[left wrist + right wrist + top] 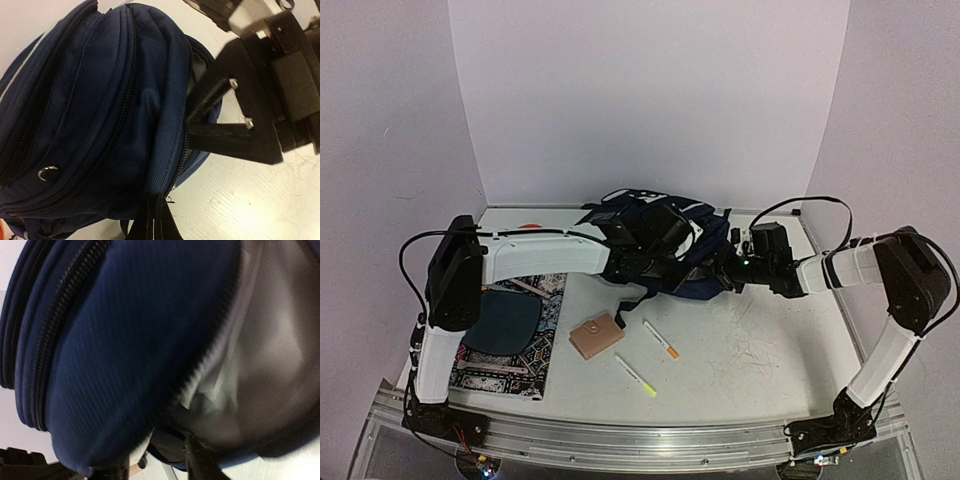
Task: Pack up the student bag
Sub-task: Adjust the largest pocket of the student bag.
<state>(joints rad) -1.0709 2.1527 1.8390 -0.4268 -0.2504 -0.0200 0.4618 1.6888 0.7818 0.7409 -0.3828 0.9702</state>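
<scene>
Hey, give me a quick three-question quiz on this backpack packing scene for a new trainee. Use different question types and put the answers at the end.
1. True or false: the student bag is zipped fully closed.
2. Multiple choice: how many pens lie loose on the table? A one, B two, C four.
3. Short answer: what small item lies between the patterned mat and the pens?

Key
1. False. The bag gapes open, and its grey lining shows.
2. B. One is orange-tipped and one is yellow-tipped.
3. The tan wallet.
</scene>
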